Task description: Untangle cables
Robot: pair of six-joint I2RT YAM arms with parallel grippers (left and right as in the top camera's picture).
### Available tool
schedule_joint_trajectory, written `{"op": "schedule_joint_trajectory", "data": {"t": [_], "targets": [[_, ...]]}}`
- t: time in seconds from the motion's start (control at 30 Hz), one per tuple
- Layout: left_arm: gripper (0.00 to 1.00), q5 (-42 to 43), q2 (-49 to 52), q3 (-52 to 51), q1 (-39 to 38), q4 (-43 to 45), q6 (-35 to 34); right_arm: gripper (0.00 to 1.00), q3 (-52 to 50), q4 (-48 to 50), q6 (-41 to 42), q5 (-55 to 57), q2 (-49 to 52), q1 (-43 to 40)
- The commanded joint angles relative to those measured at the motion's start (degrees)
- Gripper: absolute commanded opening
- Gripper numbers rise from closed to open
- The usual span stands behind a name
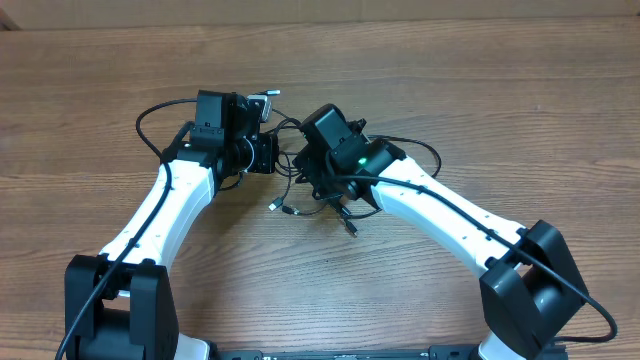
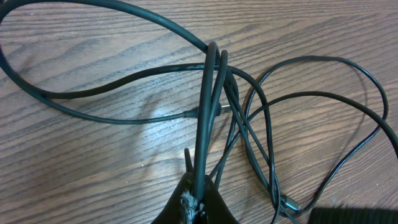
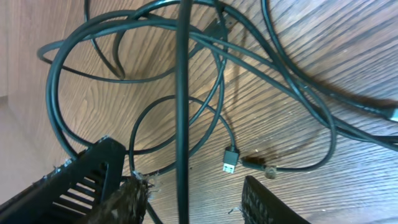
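Observation:
The cables point(image 1: 300, 195) are thin black cords lying tangled on the wooden table between my two grippers. Their silver-tipped plug ends point(image 1: 276, 205) point different ways. My left gripper point(image 1: 264, 155) is at the left side of the tangle. In the left wrist view it point(image 2: 198, 191) is shut on one thick black cable point(image 2: 208, 112) that rises over the other loops. My right gripper point(image 1: 312, 172) is at the right side. In the right wrist view it point(image 3: 186, 183) is open, and a black cable point(image 3: 182, 93) runs between its fingers unclamped. A USB plug point(image 3: 230, 160) lies just beyond.
One cable loop point(image 1: 150, 115) reaches out to the left behind the left wrist, and another point(image 1: 425, 150) reaches right past the right wrist. The wooden table point(image 1: 480, 90) ends at a pale back wall. The arm bases point(image 1: 120, 300) stand at the front corners.

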Motion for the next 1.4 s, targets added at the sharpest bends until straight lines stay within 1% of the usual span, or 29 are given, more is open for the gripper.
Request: {"op": "schedule_joint_trajectory", "data": {"t": [0.0,0.07,0.33,0.4,0.6,0.67,0.7,0.8,1.0,1.1,1.17,1.37], "targets": [[0.04,1.1,0.2,-0.4,0.0,0.2,-0.8,0.47,-1.5,0.8,3.9,4.0,0.1,1.4],[0.04,1.1,0.2,-0.4,0.0,0.2,-0.8,0.48,-1.9,1.4,6.1,4.7,0.6,1.9],[0.04,1.1,0.2,-0.4,0.0,0.4,-0.8,0.49,-1.9,7.5,6.2,5.5,2.0,4.0],[0.04,1.1,0.2,-0.4,0.0,0.4,-0.8,0.46,-1.9,7.9,6.2,6.8,2.0,4.2],[0.04,1.1,0.2,-0.4,0.0,0.4,-0.8,0.26,-1.9,8.2,6.2,8.1,2.0,4.2],[0.04,1.1,0.2,-0.4,0.0,0.4,-0.8,0.21,-1.9,8.2,6.2,8.1,2.0,4.2],[0.04,1.1,0.2,-0.4,0.0,0.4,-0.8,0.16,-1.9,8.1,6.2,8.1,2.0,4.2],[0.04,1.1,0.2,-0.4,0.0,0.4,-0.8,0.05,-1.9,8.1,6.2,8.1,2.0,4.2],[0.04,1.1,0.2,-0.4,0.0,0.4,-0.8,0.04,-1.9,7.9,5.4,8.1,2.0,3.7],[0.04,1.1,0.2,-0.4,0.0,0.4,-0.8,0.04,-1.6,7.9,0.5,7.8,1.7,3.1],[0.04,1.1,0.2,-0.4,0.0,0.4,-0.8,0.04,-1.6,7.9,-4.7,6.1,-0.1,2.0],[0.04,1.1,0.2,-0.4,0.0,0.4,-0.8,0.04,-1.6,7.9,-11.4,5.1,-5.9,0.1]]}}
